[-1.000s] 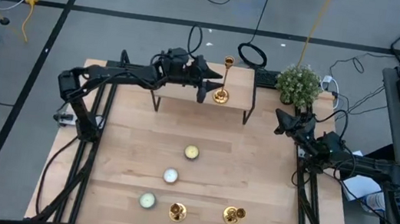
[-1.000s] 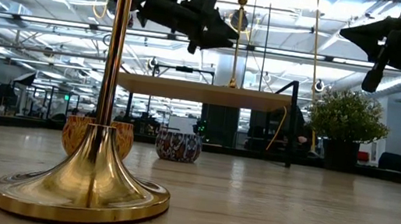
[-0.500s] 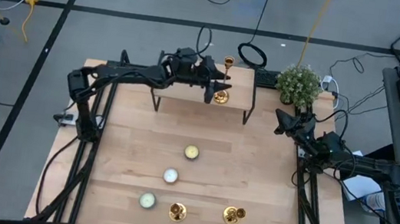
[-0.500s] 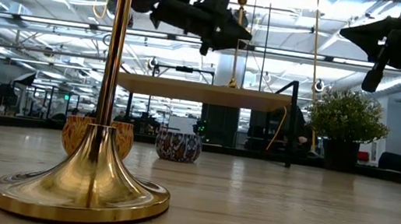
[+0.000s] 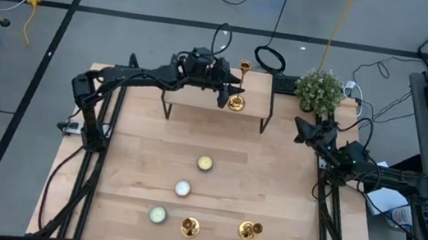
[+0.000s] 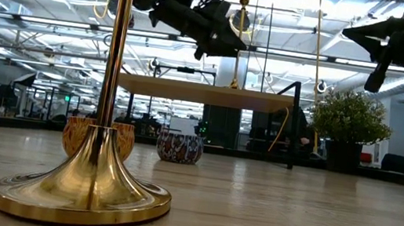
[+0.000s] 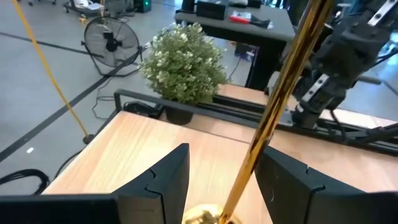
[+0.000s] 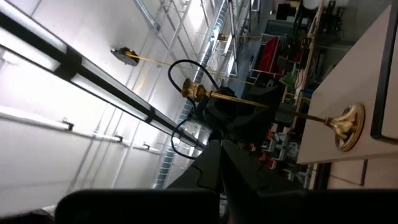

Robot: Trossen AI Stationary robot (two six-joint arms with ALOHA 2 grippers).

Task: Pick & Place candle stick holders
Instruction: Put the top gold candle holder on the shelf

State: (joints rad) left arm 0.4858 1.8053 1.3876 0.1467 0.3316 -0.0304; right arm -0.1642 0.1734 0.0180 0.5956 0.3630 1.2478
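**Left arm placing holder on the riser**

Left gripper [image 5: 225,97] is reaching toward 12 o'clock, fingers [image 7: 163,180] straddling the stem of one candle stick holder [image 5: 237,102] standing upright on the raised shelf [image 5: 255,88]; contact unclear, probably releasing. Two more holders [image 5: 190,226] are waiting at 6 o'clock on the surface [image 5: 272,186]. Right gripper [image 5: 302,132] is parking at 3 o'clock, fingers closed, empty.

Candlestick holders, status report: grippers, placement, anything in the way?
Left gripper open around candlestick holder on shelf. Right gripper shut, idle at table's right edge. Two holders wait at the near edge.
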